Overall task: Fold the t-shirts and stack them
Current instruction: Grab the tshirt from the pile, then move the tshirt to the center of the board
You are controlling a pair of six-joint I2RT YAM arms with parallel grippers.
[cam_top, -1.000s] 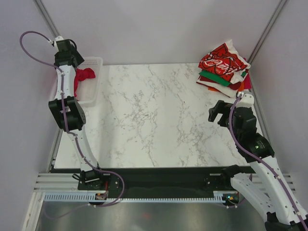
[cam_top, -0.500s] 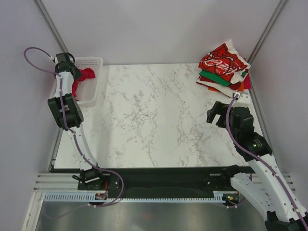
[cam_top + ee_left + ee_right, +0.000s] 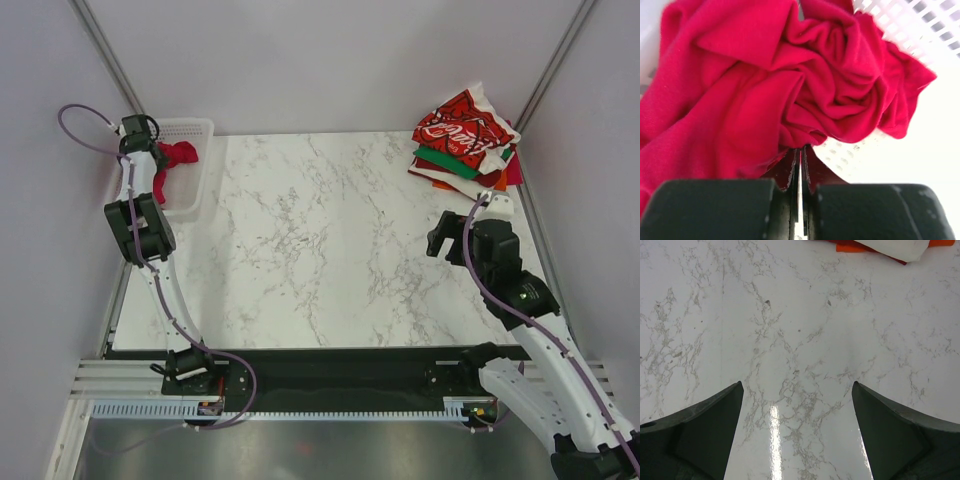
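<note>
A crumpled crimson-red t-shirt (image 3: 181, 153) (image 3: 765, 90) lies in the white mesh basket (image 3: 196, 190) at the table's far left. My left gripper (image 3: 160, 163) (image 3: 800, 149) reaches down into the basket, its jaws pressed together on a fold of that shirt's cloth. A stack of folded t-shirts (image 3: 465, 140) sits at the far right corner, a red one with white script print on top, green, white, orange and dark red below. My right gripper (image 3: 445, 235) (image 3: 797, 390) hovers open over bare marble, just in front of the stack, holding nothing.
The basket's mesh wall (image 3: 910, 25) shows behind the red cloth. The orange and white edges of the stack (image 3: 890, 246) show at the top of the right wrist view. White marble table (image 3: 320, 240) lies between the arms; enclosure walls stand on both sides.
My left gripper has dropped into the basket and shut on the crimson shirt. The right arm has shifted slightly toward the table's middle, still open.
</note>
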